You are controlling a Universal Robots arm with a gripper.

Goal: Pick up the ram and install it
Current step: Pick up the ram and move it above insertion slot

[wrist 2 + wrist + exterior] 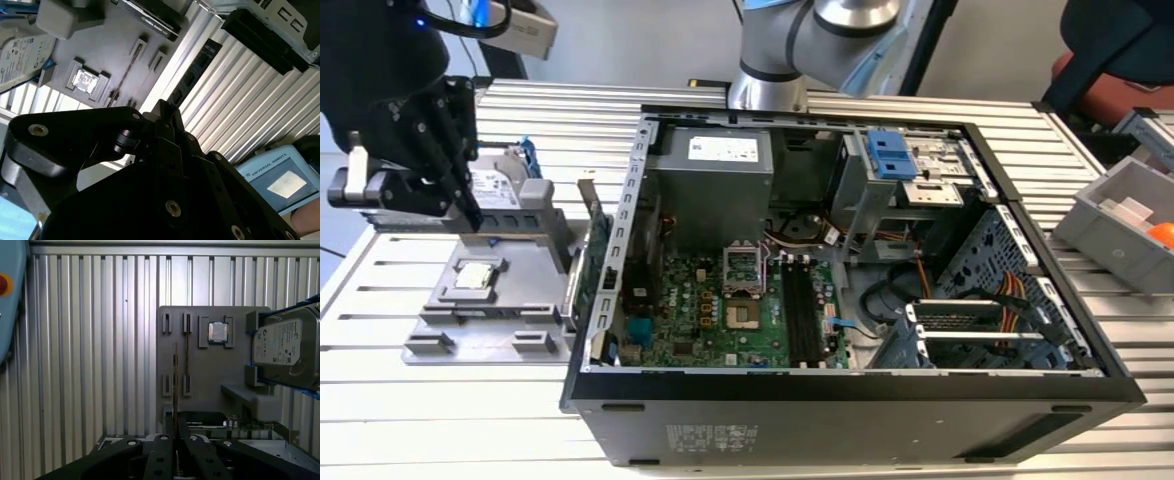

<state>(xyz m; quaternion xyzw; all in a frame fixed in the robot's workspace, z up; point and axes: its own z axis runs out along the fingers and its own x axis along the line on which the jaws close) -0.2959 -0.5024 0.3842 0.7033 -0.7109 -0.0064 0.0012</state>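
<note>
Beside the open computer case (854, 400), on the exterior view's left, a grey fixture (480, 320) is seen, with the gripper (175, 436) hung over it. Its jaws are clenched on a thin strip seen edge-on in the first wrist view (judged to be the ram (175, 370)). The strip's long axis is laid along the fixture's holders (187, 385), well apart from the case's memory slots (803, 310).

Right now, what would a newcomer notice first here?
The open computer case with its green motherboard dominates the middle of the slatted table. At the exterior view's left, the black tool hangs over a grey parts holder carrying a processor chip and a hard drive. The thin ram shows edge-on in the first wrist view.
</note>
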